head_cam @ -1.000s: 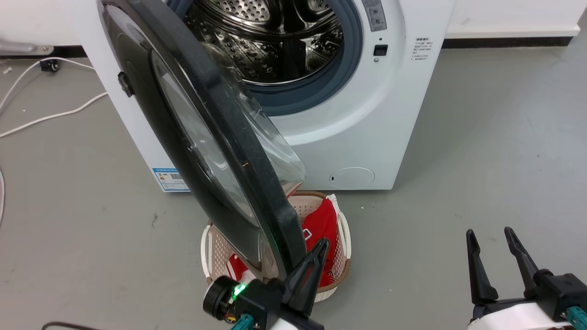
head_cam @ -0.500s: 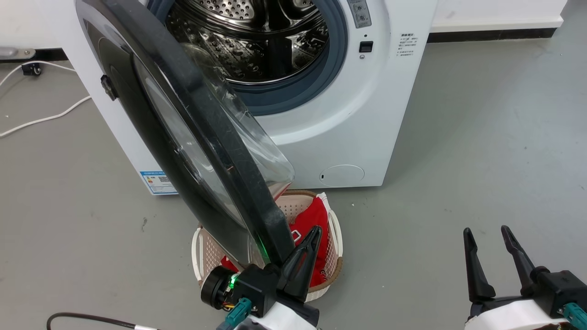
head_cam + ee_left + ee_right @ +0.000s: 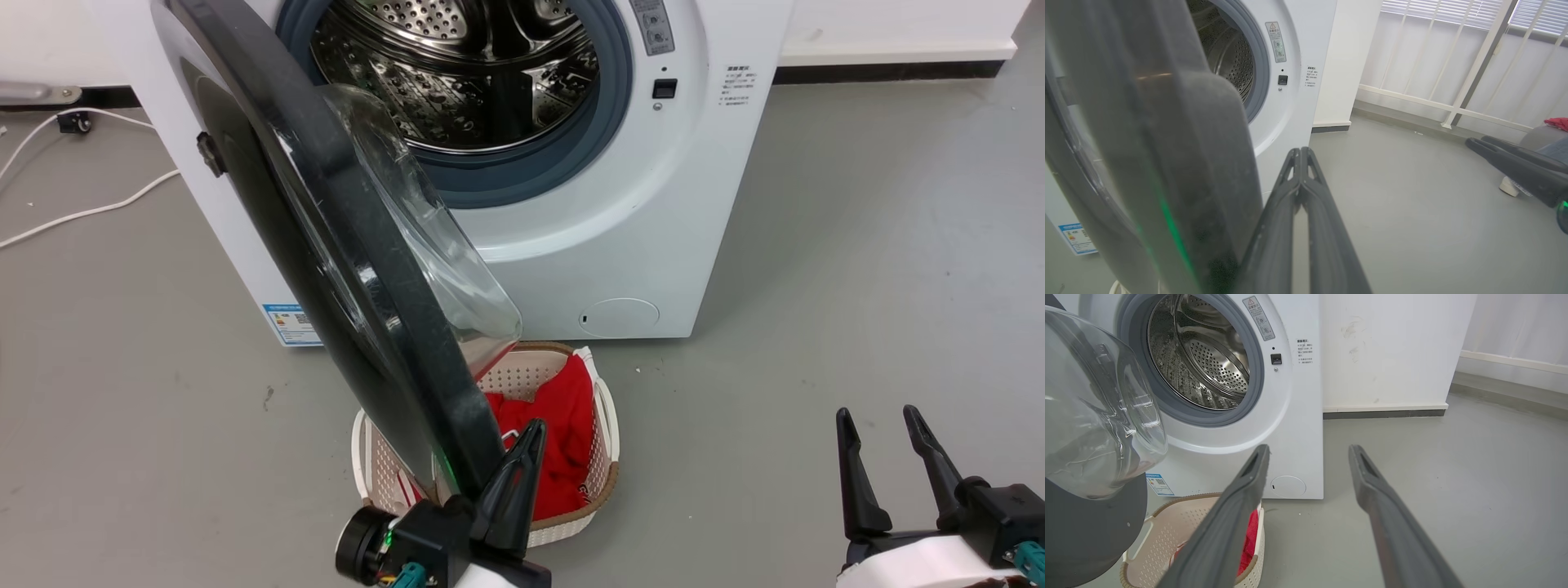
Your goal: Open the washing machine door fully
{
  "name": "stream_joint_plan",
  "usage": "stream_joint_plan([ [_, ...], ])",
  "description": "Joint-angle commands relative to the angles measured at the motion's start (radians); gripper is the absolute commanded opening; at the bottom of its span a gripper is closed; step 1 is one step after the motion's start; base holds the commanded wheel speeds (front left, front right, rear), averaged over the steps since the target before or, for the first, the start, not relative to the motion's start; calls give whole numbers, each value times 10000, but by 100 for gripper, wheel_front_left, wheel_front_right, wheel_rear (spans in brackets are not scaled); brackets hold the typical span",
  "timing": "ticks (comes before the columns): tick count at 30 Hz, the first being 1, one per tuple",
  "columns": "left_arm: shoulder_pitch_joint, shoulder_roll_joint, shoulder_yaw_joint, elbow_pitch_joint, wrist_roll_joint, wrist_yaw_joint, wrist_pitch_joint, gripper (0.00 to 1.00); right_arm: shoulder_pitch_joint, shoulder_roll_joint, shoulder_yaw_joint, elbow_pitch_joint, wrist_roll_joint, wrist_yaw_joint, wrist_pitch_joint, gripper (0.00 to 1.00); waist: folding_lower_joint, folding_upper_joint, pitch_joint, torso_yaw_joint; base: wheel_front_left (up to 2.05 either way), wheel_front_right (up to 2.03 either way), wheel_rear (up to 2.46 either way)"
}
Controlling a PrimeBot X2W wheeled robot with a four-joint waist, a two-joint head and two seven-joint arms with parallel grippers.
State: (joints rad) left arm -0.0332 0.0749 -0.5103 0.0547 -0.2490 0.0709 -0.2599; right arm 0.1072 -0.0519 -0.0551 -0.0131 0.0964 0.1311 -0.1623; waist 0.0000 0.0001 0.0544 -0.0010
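Observation:
The washing machine door (image 3: 359,269) stands swung out from the white machine (image 3: 653,229), its black rim edge-on toward me and its clear glass bowl (image 3: 433,245) facing the drum (image 3: 465,73). My left gripper (image 3: 535,426) is shut with nothing in it, lying close along the inner side of the door's lower free edge. In the left wrist view the shut left gripper (image 3: 1300,149) rises just right of the blurred door rim (image 3: 1167,163). My right gripper (image 3: 875,412) hangs open and empty at the lower right, well away from the door (image 3: 1094,416); the right wrist view shows the right gripper (image 3: 1309,447) spread wide.
A pale woven basket (image 3: 608,425) holding red cloth (image 3: 555,425) sits on the floor right under the door's free edge. White cables (image 3: 82,212) lie on the grey floor at the left. A wall and baseboard (image 3: 898,69) run behind the machine.
The door's free edge has swung a little further left, away from the machine's opening, and my shut left gripper moved left with it. The head camera shifted slightly. The right gripper kept its place.

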Motion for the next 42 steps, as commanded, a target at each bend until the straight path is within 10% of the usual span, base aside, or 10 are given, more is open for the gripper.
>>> stream_joint_plan([
  [1, 173, 133, 192, -76, -50, 159, -48, 0, 78, 33, -27, 15, 48, -7, 0, 100, 0, -1, -41, 59, 0, 0, 0],
  [21, 1922, 857, 674, -2271, -174, 1235, 692, 0, 410, 30, -124, -345, 61, -7, 9, 100, 0, -1, -469, 1627, 0, 0, 0],
  [42, 1535, 1465, 2471, -1461, -1180, 1440, 339, 0, 126, 27, -123, -544, 8, -7, 27, 100, 0, -1, -15, 3410, 0, 0, 0],
])
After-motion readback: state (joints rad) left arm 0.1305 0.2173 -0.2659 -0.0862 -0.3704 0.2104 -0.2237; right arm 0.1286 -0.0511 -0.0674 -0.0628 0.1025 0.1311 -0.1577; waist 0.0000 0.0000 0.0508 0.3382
